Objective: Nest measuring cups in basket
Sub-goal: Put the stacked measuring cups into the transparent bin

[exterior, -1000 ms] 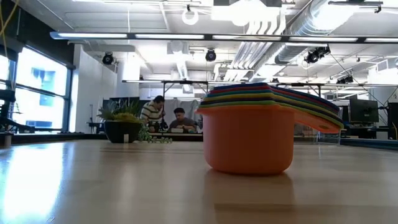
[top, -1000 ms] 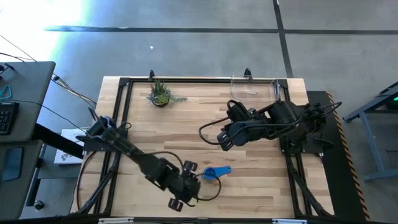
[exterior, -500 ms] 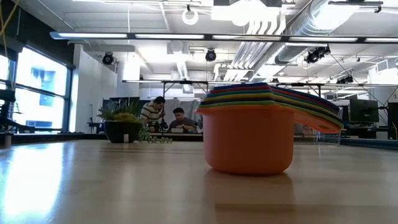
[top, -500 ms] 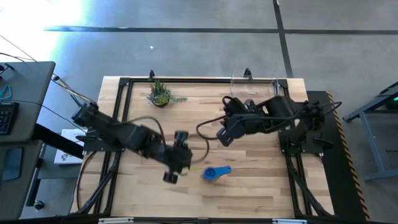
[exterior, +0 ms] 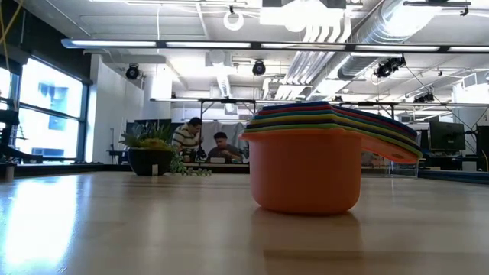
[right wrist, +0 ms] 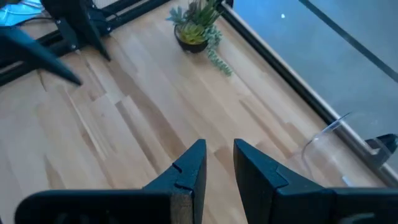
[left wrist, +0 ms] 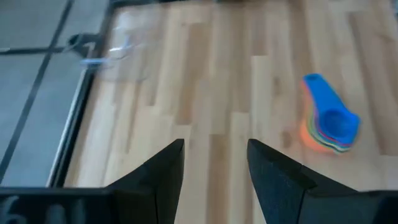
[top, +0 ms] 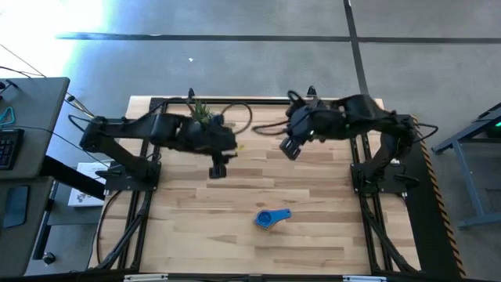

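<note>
We see the measuring cups (top: 271, 218) sitting as one nested stack on the bare wood in the lower middle of the high view, blue cup on top with its handle pointing right; the low view shows the same stack (exterior: 321, 156) from the side, orange at the bottom, the coloured rims layered above it. Nothing holds them. The left gripper (top: 217, 166) hangs over the upper-middle of the table, just below the potted plant (top: 201, 117), and its wrist camera shows its fingers parted with only wood between them. The right gripper (top: 290, 148) sits at upper centre-right, fingers slightly apart and empty — well apart from the stack.

The basket (right wrist: 348, 146) is the clear bin at the table's far edge, seen at the right side of the right wrist view; in the high view the right arm covers most of it.

We judge the nesting itself done, while the stack is not yet in the basket. The next move calls for one gripper to come down to the stack, pinch it by rim or handles without spilling the set, and carry it up to the bin.
</note>
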Tool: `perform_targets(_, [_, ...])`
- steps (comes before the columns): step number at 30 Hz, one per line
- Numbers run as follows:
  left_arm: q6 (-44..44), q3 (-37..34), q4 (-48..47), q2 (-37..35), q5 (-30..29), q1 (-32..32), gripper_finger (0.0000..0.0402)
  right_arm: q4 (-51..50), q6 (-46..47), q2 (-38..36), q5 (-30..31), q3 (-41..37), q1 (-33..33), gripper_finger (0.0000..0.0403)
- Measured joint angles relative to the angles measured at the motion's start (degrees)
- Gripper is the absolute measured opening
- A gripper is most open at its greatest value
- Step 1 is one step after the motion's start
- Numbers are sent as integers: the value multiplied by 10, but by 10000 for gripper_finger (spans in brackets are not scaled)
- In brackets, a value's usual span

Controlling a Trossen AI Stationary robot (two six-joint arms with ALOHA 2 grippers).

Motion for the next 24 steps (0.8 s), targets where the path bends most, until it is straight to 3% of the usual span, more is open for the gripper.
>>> perform_targets(3, [-14, -65, 14, -43, 0, 27, 168, 0, -24, -18, -7, 0, -19, 73])
perform_targets(10, [-58, -251, 167, -176, 2, 47, 168, 0, -71, -42, -13, 0, -61, 73])
perform_targets(24, [-119, -498, 320, -405, -22, 45, 168, 0, -112, -44, -18, 0, -117, 73])
